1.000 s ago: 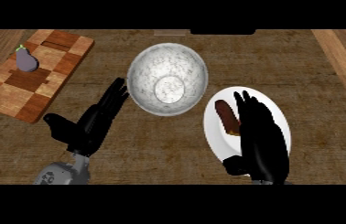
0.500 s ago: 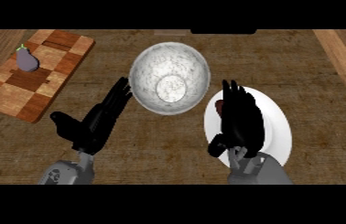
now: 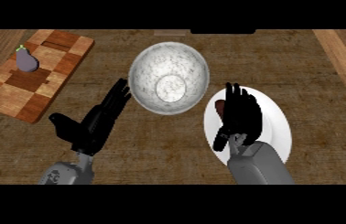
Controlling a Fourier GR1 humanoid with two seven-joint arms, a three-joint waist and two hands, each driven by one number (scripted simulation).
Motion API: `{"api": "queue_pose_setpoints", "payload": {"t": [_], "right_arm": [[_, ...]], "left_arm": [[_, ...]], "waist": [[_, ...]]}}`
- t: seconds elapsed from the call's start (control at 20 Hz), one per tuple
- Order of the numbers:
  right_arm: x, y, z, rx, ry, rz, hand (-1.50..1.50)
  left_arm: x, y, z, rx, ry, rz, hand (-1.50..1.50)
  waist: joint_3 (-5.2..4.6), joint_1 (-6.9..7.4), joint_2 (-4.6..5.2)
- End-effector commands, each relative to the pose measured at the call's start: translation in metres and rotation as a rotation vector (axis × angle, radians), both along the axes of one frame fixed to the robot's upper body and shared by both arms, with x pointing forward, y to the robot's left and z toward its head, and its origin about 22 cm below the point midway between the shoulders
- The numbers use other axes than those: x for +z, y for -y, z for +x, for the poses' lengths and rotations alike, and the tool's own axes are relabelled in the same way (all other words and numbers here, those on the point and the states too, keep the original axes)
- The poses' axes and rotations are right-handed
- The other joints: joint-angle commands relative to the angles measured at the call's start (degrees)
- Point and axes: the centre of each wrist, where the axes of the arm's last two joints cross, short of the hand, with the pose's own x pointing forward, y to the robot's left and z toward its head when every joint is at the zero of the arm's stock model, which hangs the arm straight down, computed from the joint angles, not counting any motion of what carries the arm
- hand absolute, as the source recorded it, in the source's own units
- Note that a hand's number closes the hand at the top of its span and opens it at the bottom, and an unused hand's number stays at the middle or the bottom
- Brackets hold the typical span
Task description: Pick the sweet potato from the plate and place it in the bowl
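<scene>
Right hand (image 3: 240, 118): hung over the left half of the white plate (image 3: 278, 127), fingers stretched forward and close together, thumb angled down and left, curled round nothing visible. Covered most of the sweet potato (image 3: 219, 109); showed only a reddish-brown strip of it at the fingers' left edge, lying on the plate. Could not tell whether touching it.

Left hand (image 3: 94, 122): rested spread above the desk (image 3: 169, 147), fingers straight, slanting toward the lower-left rim of the bowl (image 3: 169, 58), near but apart.

Bowl: stood grey and speckled, just left of and above the plate.

Far left: lay a checkered cutting board (image 3: 54, 81), carrying a purple eggplant (image 3: 27, 62) near its upper corner.
</scene>
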Motion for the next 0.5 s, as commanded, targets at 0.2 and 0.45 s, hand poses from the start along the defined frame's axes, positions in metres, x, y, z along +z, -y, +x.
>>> {"api": "queue_pose_setpoints", "payload": {"t": [0.2, 0.45], "right_arm": [[-0.008, 0.012, 0.012, -0.068, -0.07, -0.071, -1.5], [-0.034, -0.019, 0.011, -0.081, -0.06, -0.085, -1.5]], "left_arm": [[0.006, -0.003, -0.002, 0.001, -0.002, 0.018, 0.0], [-0.005, -0.004, -0.005, -0.004, -0.007, -0.011, 0.0]], "waist": [[0.03, -0.09, -0.02], [0.03, 0.17, 0.02]]}}
